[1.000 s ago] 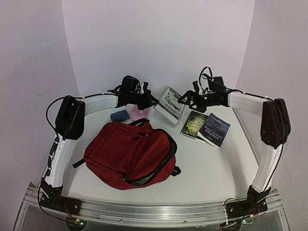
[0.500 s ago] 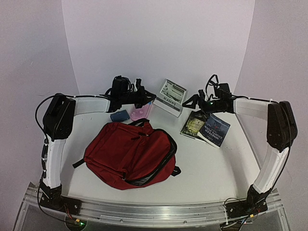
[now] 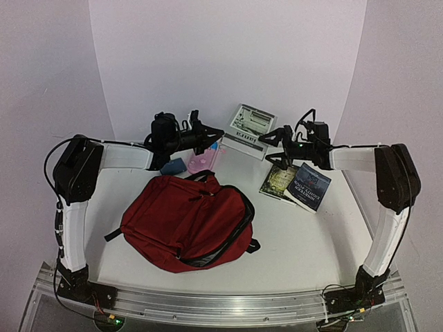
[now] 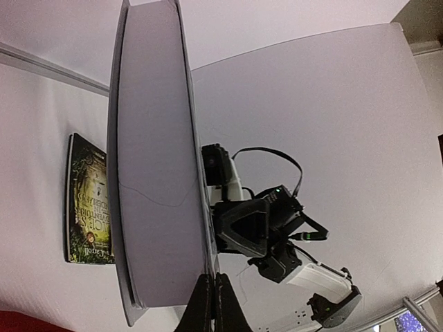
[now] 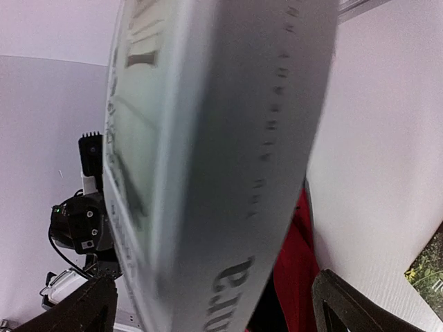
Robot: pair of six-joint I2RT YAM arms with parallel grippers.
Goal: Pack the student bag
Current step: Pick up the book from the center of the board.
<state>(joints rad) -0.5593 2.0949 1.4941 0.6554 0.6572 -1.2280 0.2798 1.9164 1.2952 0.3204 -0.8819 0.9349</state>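
The student bag (image 3: 187,221), dark red with its zip open, lies at the table's front left; a strip of it shows red in the right wrist view (image 5: 294,277). Behind it a grey-white book (image 3: 249,128) hangs tilted above the table between both grippers. My left gripper (image 3: 216,133) is shut on the book's left edge; in the left wrist view the thin edge of the book (image 4: 152,173) runs into the closed fingertips of that gripper (image 4: 212,304). My right gripper (image 3: 271,142) stands open around the book's right side. In the right wrist view the book (image 5: 221,138) fills the gap of this gripper (image 5: 211,304).
A green book (image 3: 279,178) and a dark blue book (image 3: 308,185) lie side by side at the right, under the right arm. A pink pencil case (image 3: 203,162) and a blue object (image 3: 172,166) lie behind the bag. The white back wall is close behind the grey-white book.
The grey-white book has risen off the table and moved back, tilting up. The left gripper rose with it; the left arm's elbow swung left.
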